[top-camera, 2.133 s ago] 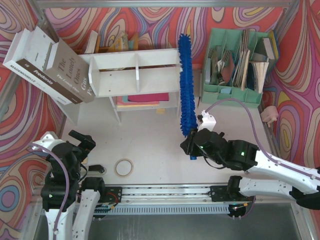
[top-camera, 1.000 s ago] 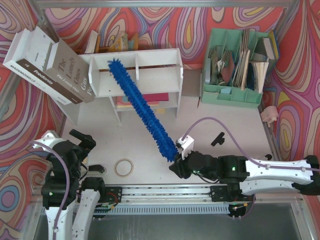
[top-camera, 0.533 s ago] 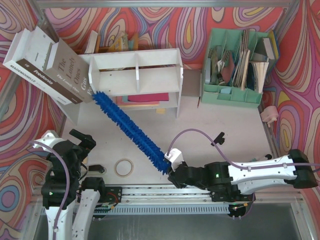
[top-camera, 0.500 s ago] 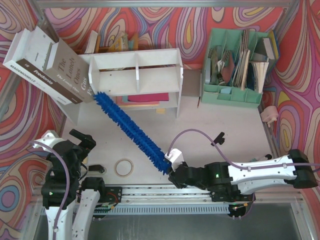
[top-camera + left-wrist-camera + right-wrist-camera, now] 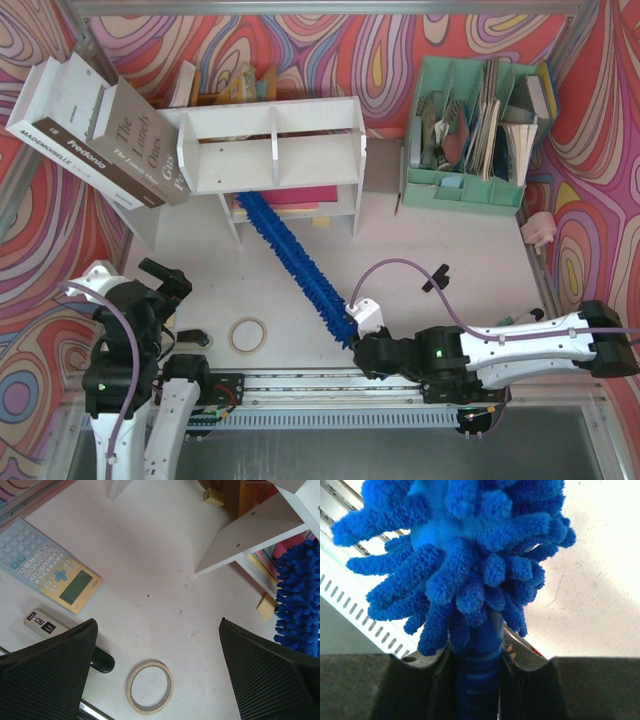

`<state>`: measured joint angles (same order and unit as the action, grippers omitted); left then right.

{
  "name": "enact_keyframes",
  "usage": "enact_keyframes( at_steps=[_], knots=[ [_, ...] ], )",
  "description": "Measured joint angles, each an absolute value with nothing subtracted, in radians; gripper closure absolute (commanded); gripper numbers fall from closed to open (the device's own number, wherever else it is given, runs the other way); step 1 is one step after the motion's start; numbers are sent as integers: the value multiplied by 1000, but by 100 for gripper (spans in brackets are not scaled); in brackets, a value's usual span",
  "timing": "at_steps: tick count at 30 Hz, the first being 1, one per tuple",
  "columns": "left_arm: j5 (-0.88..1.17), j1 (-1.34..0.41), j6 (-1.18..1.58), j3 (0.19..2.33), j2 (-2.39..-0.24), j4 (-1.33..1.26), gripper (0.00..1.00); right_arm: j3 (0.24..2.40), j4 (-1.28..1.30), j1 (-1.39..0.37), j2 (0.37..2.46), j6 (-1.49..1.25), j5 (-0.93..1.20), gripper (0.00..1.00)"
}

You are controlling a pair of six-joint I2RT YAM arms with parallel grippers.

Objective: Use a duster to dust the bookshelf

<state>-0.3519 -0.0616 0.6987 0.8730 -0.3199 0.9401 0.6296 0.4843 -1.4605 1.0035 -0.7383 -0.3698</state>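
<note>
Blue microfibre on the duster (image 5: 295,262) looks soft, light and floppy, so its stiffer thin handle (image 5: 479,690) is probably the best hold. The right gripper (image 5: 360,338) pinches it there, and the brush reaches away from those jaws into the bookshelf (image 5: 270,118) lower shelf. The left gripper (image 5: 157,630) is spread wide and empty. The grey book (image 5: 140,140) reads "The Lonely Ones"; the white book (image 5: 60,105) reads "MADEMOISELLE Fredonia".

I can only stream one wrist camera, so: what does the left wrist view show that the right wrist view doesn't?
Only left wrist: a pale blue and yellow calculator, a beige tape ring and the white wooden bookshelf. Only right wrist: the right gripper clamped on the thin blue handle of the fluffy blue microfibre duster. Both: that duster and the white table.
</note>
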Motion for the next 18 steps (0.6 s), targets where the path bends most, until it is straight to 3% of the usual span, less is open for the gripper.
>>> enact_keyframes(
  at_steps=[10,18],
  knots=[
    [-352,-62,699,873,-320,940,2,634,483,-1460,1047,-775,-397,100],
    [-352,-62,699,873,-320,940,2,779,413,-1449,1236,-749,-418,100]
  ],
)
